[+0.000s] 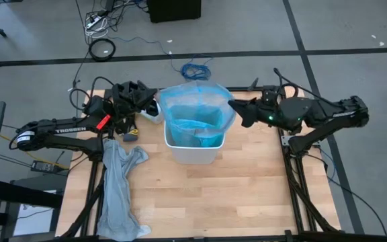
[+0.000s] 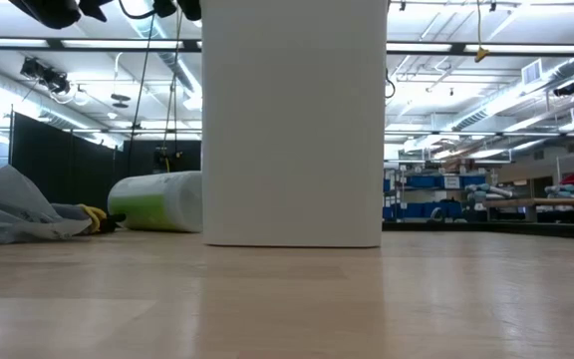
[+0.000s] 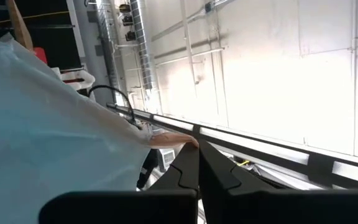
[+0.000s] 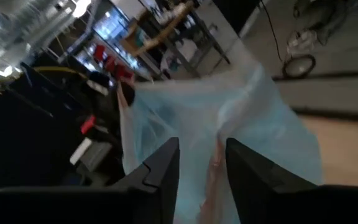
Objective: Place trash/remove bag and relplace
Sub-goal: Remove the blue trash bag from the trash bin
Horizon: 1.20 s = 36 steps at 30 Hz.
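A white bin [image 1: 192, 153] stands mid-table, lined with the light-blue bag [image 1: 195, 107], whose mouth flares wide above the bin's rim. My left gripper [image 1: 152, 106] is shut on the bag's left rim. At the bag's right rim, my right gripper [image 1: 239, 113] stands open, with a strand of the bag [image 4: 213, 165] in the gap between its fingers. The trash is hidden; inside the bag only darker blue folds [image 1: 197, 129] show. My left gripper pinches the bag's rim [image 3: 166, 140] at the mouth's left side between its two shut fingers, coming from the table's left and slanting upward. The film spreads from there toward the bin, held above the bin's rim. My right gripper may touch the strand between its fingers; I cannot tell.
A limp grey liner [image 1: 119, 188] lies along the table's left side, down to the near edge. A white printed roll [image 2: 157, 202] and a small yellow-black item [image 1: 130, 134] lie left of the bin. Bare wood lies in front and to the right of the bin.
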Each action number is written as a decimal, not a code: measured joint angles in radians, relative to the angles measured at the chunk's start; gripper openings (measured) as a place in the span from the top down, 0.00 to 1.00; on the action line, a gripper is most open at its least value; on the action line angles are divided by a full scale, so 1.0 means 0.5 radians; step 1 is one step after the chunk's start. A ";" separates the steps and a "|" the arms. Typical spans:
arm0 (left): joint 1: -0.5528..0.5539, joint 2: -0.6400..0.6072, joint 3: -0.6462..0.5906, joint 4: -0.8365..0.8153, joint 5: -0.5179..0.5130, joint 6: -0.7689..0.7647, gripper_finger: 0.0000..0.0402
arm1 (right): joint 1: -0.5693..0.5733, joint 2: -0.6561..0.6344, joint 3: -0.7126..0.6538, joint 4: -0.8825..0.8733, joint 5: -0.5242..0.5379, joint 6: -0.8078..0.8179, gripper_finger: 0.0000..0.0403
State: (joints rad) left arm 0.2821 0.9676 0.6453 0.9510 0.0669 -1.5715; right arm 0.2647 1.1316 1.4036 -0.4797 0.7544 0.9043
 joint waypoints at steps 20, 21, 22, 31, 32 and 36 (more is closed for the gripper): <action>0.197 -0.006 0.001 0.149 0.026 -0.116 0.99 | 0.296 -0.083 0.000 -0.422 0.132 0.397 1.00; 0.225 -0.006 0.001 0.160 0.020 -0.135 0.99 | 0.295 -0.100 0.000 -0.424 0.141 0.392 1.00; 0.255 -0.006 0.001 0.168 0.014 -0.159 0.99 | 0.292 -0.121 0.000 -0.416 0.151 0.377 1.00; 0.532 -0.006 0.001 0.164 -0.033 -0.173 0.99 | 0.261 -0.369 0.000 0.026 0.208 -0.123 1.00; 0.558 -0.006 0.001 0.164 -0.032 -0.173 0.99 | 0.262 -0.389 0.000 0.062 0.207 -0.172 1.00; 0.640 -0.006 0.001 0.167 -0.034 -0.171 0.99 | 0.264 -0.443 0.000 0.065 0.219 -0.226 1.00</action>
State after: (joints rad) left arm 0.6019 0.9646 0.6456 1.0344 0.0498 -1.6571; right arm 0.3965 0.9100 1.4036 -0.4473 0.8640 0.7912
